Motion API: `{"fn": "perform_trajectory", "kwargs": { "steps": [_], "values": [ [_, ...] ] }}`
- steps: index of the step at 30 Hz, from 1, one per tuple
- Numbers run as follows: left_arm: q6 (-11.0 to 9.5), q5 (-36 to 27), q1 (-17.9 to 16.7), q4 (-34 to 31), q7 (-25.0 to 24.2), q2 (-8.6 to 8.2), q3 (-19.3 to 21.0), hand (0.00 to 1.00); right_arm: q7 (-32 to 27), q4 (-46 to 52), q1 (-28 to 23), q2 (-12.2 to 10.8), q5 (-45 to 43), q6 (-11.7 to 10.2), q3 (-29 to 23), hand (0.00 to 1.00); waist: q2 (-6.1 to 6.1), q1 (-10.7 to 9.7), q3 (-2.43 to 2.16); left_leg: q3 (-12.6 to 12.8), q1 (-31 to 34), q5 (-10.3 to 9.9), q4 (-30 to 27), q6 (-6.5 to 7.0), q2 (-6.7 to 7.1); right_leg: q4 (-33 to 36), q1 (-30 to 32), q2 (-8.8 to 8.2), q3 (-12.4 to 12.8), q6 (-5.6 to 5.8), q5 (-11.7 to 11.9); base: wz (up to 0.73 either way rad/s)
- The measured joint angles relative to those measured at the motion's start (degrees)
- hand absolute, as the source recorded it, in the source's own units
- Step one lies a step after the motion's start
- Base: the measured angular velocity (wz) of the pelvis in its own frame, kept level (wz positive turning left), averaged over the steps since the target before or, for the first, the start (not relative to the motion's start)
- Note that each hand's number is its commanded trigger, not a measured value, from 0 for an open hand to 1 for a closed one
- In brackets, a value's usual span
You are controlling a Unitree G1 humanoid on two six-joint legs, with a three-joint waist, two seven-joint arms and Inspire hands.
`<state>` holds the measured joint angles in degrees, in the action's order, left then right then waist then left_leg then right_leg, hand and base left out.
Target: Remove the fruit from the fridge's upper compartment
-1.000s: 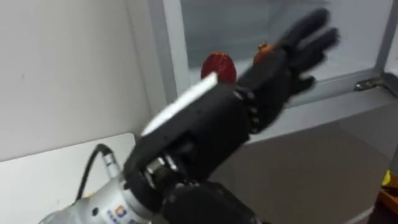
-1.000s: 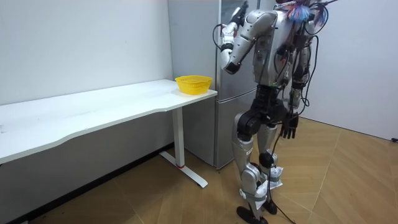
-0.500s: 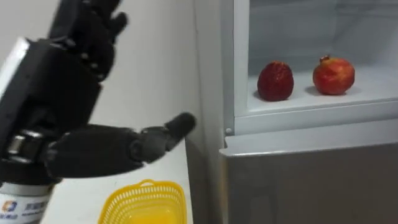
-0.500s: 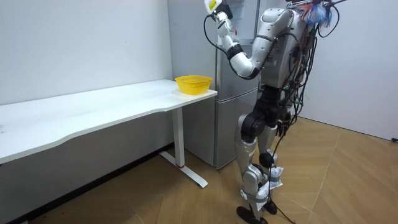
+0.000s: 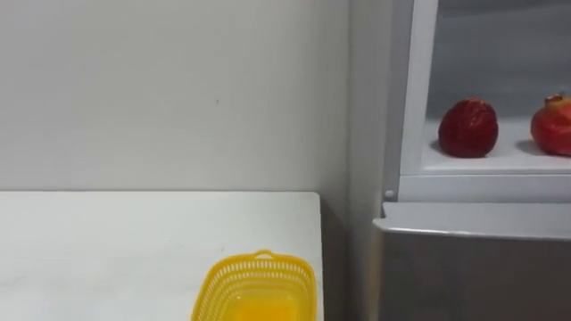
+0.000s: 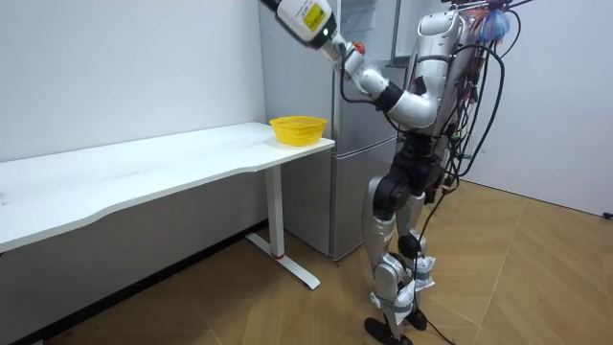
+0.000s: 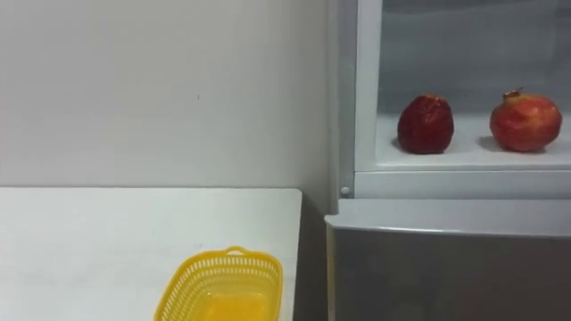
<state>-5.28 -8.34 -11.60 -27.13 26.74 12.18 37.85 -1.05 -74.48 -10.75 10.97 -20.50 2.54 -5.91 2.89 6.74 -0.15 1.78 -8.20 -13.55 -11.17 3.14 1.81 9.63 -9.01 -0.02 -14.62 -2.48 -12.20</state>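
I judged the retrieval barely begun. The upper fridge compartment [image 7: 464, 184] stood open at the right of the eye views. Both fruits lay inside it: a dark red strawberry-like fruit [image 7: 426, 125] and, to its right and apart from it, a rounder pomegranate [image 7: 525, 121]. No hand touched either.

At the lower middle of the frame the yellow basket [image 7: 223, 287] sat on the white table [image 7: 89, 241], near the table's end. I saw no fruit in the part of the basket that showed.

In the room view the robot stood at the fridge [image 6: 356, 163] with its left arm raised toward the upper left of the frame. The left hand [image 6: 275, 4] was cut by the top edge, so I could not tell whether its fingers were straight or curled. Of the right hand I could not tell either.

What was left, as I read it, was nearly everything: reach into the compartment, close on a fruit, and bring it out, probably to the basket.
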Motion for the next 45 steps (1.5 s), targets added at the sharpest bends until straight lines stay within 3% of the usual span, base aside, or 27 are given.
{"fn": "perform_trajectory", "kwargs": {
  "steps": [4, 8, 12, 16, 21, 23, 28, 32, 34, 40, 45],
  "values": [
    [-0.41, -0.19, -2.54, 7.95, 4.79, -0.14, 0.17, 0.0, 0.84, 2.15, -0.76, 0.21, 0.21, 0.0, 0.1, 0.0, 0.05, -0.02, 0.02, -0.34, -0.13, 0.02, 0.36, 0.0, 0.03, 0.25, -0.08, 0.0, -0.32, 0.0, -0.01, 0.03],
    [-0.21, -0.21, -4.46, 17.2, 5.8, -1.13, -1.69, 0.0, 2.06, 3.61, -1.61, 0.24, -0.18, 0.07, 0.03, 0.0, -0.13, -0.16, 0.03, -0.54, -0.09, 0.02, 0.46, -0.02, 0.08, 0.13, -0.01, -0.01, -0.38, -0.08, -0.14, -0.01],
    [0.0, -1.22, -7.88, 30.2, 6.13, -2.79, -8.69, 0.0, 2.99, 4.05, -1.62, 0.36, -0.06, 0.81, 0.15, 0.0, -0.5, -0.35, -0.13, -0.56, -0.1, 0.02, 0.46, -0.02, 0.12, 0.19, -0.04, -0.09, -0.41, -0.05, -0.17, -0.01],
    [1.49, -3.07, -8.15, 49.5, 2.68, -3.39, -16.95, 0.0, 3.81, 4.09, -0.97, 0.34, -0.43, 2.43, 0.16, 0.0, -1.51, -1.17, -0.14, -0.57, -0.06, 0.01, 0.25, -0.03, 0.07, 0.15, -0.2, -0.1, -0.55, -0.07, -0.21, 0.0],
    [3.84, -7.37, -7.36, 68.21, -3.86, -3.93, -20.68, 0.0, 3.87, 3.89, 0.19, 0.36, -0.56, 2.62, -0.01, 0.0, -2.33, -2.21, -0.28, -0.4, -0.29, -0.09, 0.77, -0.09, 0.02, 0.08, -0.17, -0.07, -0.21, -0.13, -0.25, -0.04],
    [4.51, -7.76, -7.42, 73.31, -5.77, -3.9, -21.79, 0.0, 3.81, 3.89, 0.17, 0.39, -0.47, 2.92, 0.09, 0.0, -2.68, -2.39, -0.05, -0.37, -0.41, -0.09, 0.86, -0.08, 0.06, 0.17, -0.2, -0.06, 0.1, -0.12, -0.25, 0.0],
    [7.17, -4.14, -7.05, 86.33, -12.95, -3.91, -23.59, 0.0, 5.13, 2.97, 0.6, 0.19, -1.86, 4.58, 0.22, 0.0, -2.54, -2.79, 0.05, 0.09, -0.51, -0.11, 0.77, -0.08, -0.1, 0.11, -0.28, 0.07, 0.39, -0.13, -0.24, -0.01],
    [10.29, 3.87, -6.76, 91.0, -16.0, -3.94, -26.0, 0.0, 5.49, 2.88, 0.67, 0.08, -1.84, 5.06, 1.51, 0.0, -2.75, -3.4, 0.19, 0.12, -1.19, -0.1, 0.76, -0.08, -0.09, 0.1, -0.91, 0.07, 0.58, -0.14, -0.25, 0.0],
    [11.88, 9.86, -5.49, 91.42, -17.95, -3.91, -29.26, 0.0, 5.54, 2.81, 0.78, -0.11, -2.1, 5.07, 3.74, 0.0, -3.05, -3.57, 0.32, 0.16, -1.15, -0.12, 0.78, -0.06, -0.08, 0.12, -0.89, 0.04, 0.59, -0.11, -0.3, 0.02],
    [13.25, 24.44, -1.87, 91.28, -22.8, -3.92, -34.78, 0.0, 5.62, 2.76, 1.46, -0.35, -2.31, 5.15, 6.06, 0.0, -3.41, -5.11, 0.31, 0.99, -1.15, -0.11, 0.76, -0.05, -0.17, 0.24, -0.78, 0.01, 0.78, -0.1, -0.27, -0.03],
    [14.93, 29.05, 0.82, 91.12, -25.83, -3.9, -35.87, 0.0, 5.98, 2.79, 1.42, -0.84, -2.25, 6.33, 7.18, 0.0, -3.64, -5.33, 0.2, 1.48, -1.1, -0.1, 0.57, -0.04, -0.18, 0.21, -0.44, 0.12, 1.62, -0.1, -0.27, -0.09]
  ]
}}
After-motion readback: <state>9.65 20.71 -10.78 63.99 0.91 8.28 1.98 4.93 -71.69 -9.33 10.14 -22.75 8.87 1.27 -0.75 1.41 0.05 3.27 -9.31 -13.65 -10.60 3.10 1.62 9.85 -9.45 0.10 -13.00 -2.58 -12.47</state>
